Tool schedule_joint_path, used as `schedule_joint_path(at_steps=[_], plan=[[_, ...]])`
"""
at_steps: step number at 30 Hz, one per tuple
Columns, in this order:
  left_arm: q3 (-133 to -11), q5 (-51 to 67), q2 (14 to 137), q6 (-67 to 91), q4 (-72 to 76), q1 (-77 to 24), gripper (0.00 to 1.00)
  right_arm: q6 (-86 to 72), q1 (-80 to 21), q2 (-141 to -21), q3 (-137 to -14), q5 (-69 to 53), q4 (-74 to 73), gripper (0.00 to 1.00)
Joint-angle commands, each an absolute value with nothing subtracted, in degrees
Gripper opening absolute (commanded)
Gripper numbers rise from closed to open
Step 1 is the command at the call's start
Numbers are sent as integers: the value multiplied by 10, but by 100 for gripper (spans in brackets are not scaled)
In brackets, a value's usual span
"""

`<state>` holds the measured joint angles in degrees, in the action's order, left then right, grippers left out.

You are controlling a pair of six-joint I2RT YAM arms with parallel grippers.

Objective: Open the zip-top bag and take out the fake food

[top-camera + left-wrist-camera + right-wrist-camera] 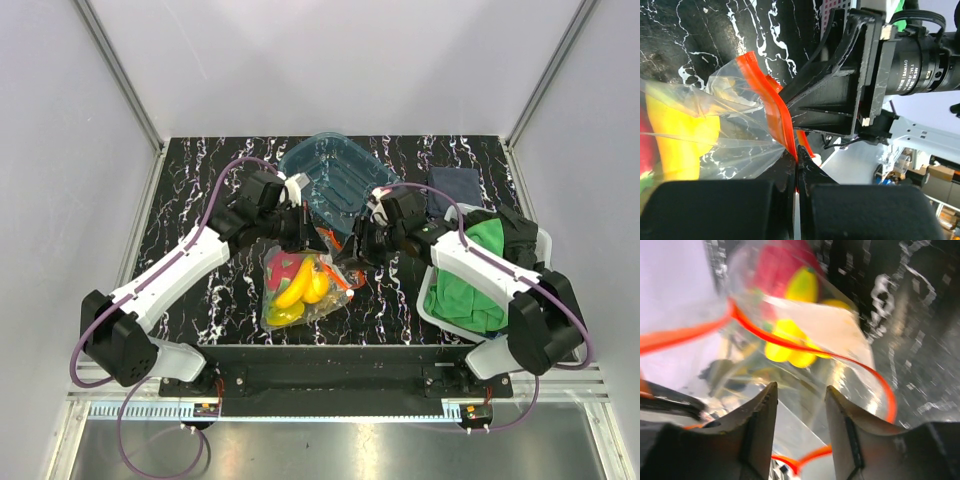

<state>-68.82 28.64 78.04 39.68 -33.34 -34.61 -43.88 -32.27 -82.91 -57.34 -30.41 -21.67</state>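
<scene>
Two arms: I had both stretched forward and angled inward, meeting over the bag (300, 290) at the middle front of the table (200, 180).
Left gripper (300, 238): I had it clamped tight on the red zip strip (771, 107).
Right gripper (352, 255): it pointed left at the bag's mouth; my fingers (760, 425) stood apart with clear film between them, no squeeze visible.
Food (296, 285): inside the bag, yellow and red pieces showing.
Top view only: tray (335, 175) behind the bag, green cloth (465, 270) at right.
Left wrist only: strip bowed up from my pinch.
Right wrist only: strip curved around a partly parted mouth.
</scene>
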Motion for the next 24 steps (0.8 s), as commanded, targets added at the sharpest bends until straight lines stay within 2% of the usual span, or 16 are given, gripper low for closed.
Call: schedule_joint_path(at_steps=[1, 9, 17, 24], plan=[[-701, 293, 761, 433, -278, -351, 0, -492, -337, -854, -575, -343, -110, 47], [-721, 289, 783, 463, -252, -371, 0, -493, -359, -918, -570, -373, -69, 44], [-733, 289, 800, 473, -250, -388, 0, -516, -361, -979, -563, -393, -10, 50], [-732, 290, 809, 474, -250, -404, 0, -522, -371, -1005, -560, -390, 14, 50]])
